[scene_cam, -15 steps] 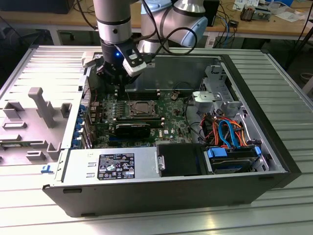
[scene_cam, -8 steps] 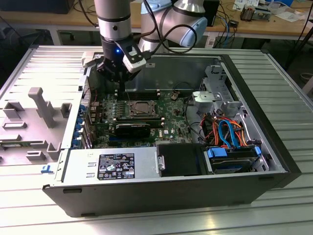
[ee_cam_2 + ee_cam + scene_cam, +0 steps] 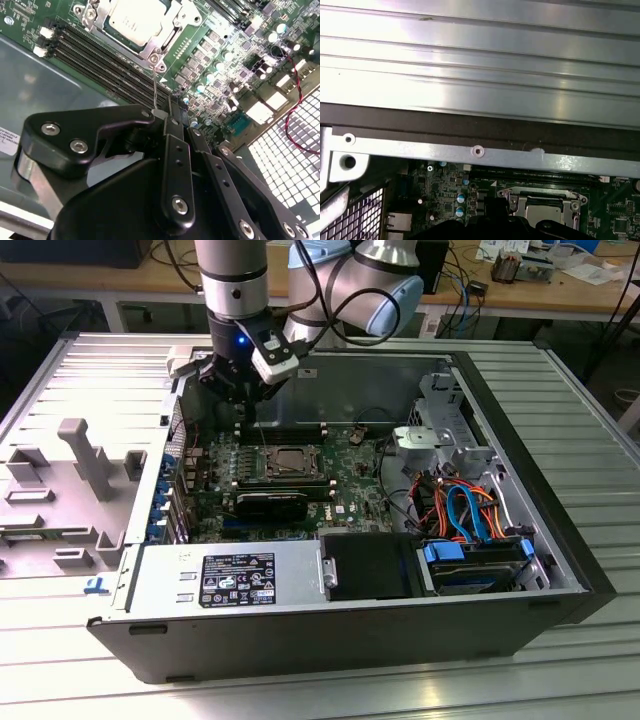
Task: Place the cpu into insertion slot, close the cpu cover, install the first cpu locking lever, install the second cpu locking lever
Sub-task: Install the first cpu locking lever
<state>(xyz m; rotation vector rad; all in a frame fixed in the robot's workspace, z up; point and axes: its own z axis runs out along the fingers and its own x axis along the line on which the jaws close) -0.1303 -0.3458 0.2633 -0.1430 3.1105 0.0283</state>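
Our gripper (image 3: 172, 112) is closed next to a thin lever (image 3: 155, 95) beside the cpu cover (image 3: 150, 42); the cpu (image 3: 135, 20) sits inside; we think the lever needs hooking down.

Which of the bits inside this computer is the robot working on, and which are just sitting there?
For the job:
- cpu, sitting in the insertion slot
- cpu cover, down around the chip
- thin locking lever, at the tool

Just there:
- memory slots
- power supply
- orange and blue cables
- red and black wire
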